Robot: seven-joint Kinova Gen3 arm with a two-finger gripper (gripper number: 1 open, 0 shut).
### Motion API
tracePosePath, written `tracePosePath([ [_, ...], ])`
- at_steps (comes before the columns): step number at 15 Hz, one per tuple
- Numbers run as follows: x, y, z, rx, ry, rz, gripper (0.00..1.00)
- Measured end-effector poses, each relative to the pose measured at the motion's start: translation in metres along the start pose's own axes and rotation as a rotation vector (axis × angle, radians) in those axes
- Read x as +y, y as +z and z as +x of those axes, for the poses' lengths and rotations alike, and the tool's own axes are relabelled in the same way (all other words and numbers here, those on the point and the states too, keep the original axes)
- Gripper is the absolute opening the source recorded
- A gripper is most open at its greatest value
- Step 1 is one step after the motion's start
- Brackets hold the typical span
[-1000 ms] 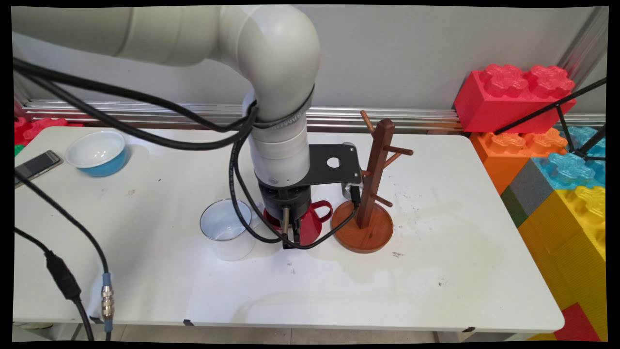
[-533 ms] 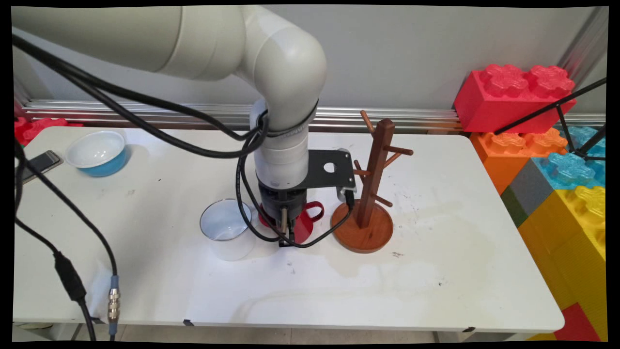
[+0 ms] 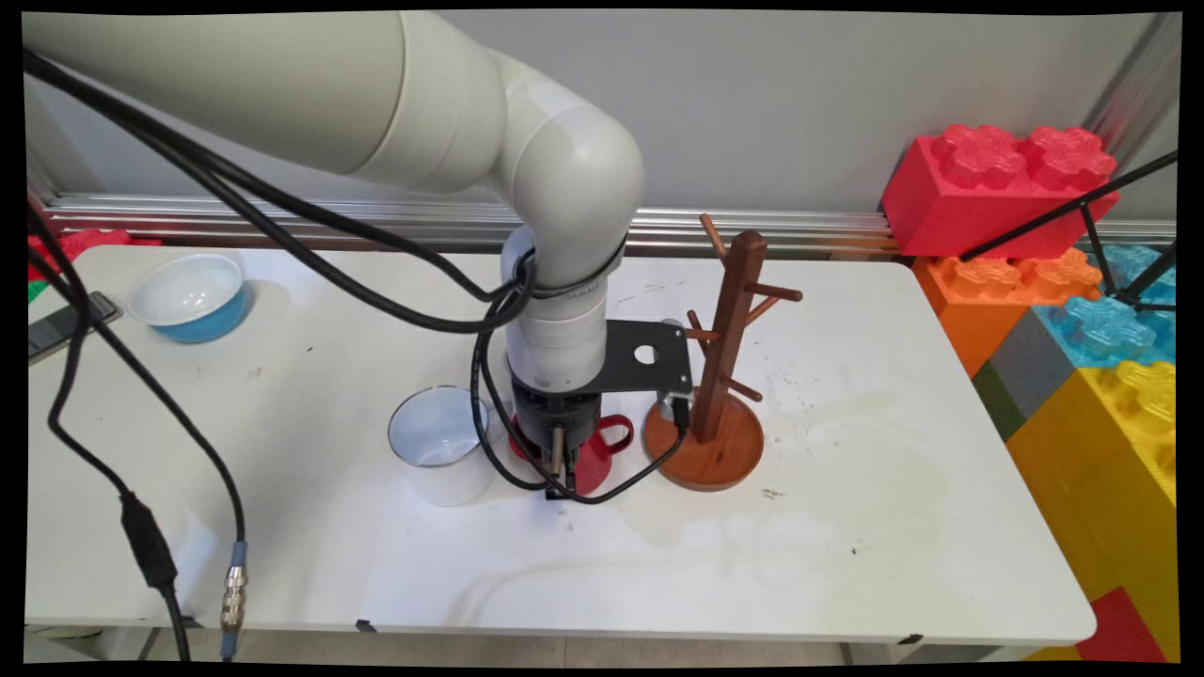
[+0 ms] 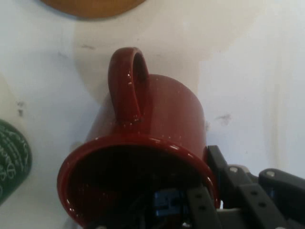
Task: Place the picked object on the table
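**Red mug pinched at the rim, beside the mug tree**

Main view: your gripper point(image 3: 561, 478) points straight down with its jaws closed across the wall of the red mug point(image 3: 594, 458). The mug sits right under the wrist, low over the white table point(image 3: 847, 527); whether it touches the surface you cannot tell from here. Its handle points toward the wooden mug tree point(image 3: 724, 371), whose round base lies just beside it. On the opposite side of the jaws, close by, a white mug point(image 3: 442, 453) stands upright and looks empty. Well beyond that, a blue bowl point(image 3: 188, 297) with a white inside also shows nothing in it.

Hand view: the red mug point(image 4: 157, 114) hangs tilted, its mouth toward the camera. One finger is inside the rim and the other outside, so the gripper point(image 4: 213, 194) holds a thin stretch of wall about a quarter turn round the rim from the handle. Nothing shows inside apart from that finger.

The glossy glaze looks stiff, slippery and liable to chip. With a grip this narrow and off-centre, expect the mug to want to swing.
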State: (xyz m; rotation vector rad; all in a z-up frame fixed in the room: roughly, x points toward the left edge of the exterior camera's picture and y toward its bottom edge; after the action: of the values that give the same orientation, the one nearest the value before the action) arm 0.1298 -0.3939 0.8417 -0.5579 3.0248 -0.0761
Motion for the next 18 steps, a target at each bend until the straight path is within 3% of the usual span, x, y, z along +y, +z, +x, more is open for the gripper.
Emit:
tracePosePath([
  [8, 0.001, 0.014, 0.001, -0.014, 0.023, -0.005, 0.0],
  [9, 0.002, 0.014, 0.001, -0.013, 0.026, -0.005, 1.0],
  [18, 0.002, 0.018, 0.003, -0.009, 0.028, -0.009, 1.0],
])
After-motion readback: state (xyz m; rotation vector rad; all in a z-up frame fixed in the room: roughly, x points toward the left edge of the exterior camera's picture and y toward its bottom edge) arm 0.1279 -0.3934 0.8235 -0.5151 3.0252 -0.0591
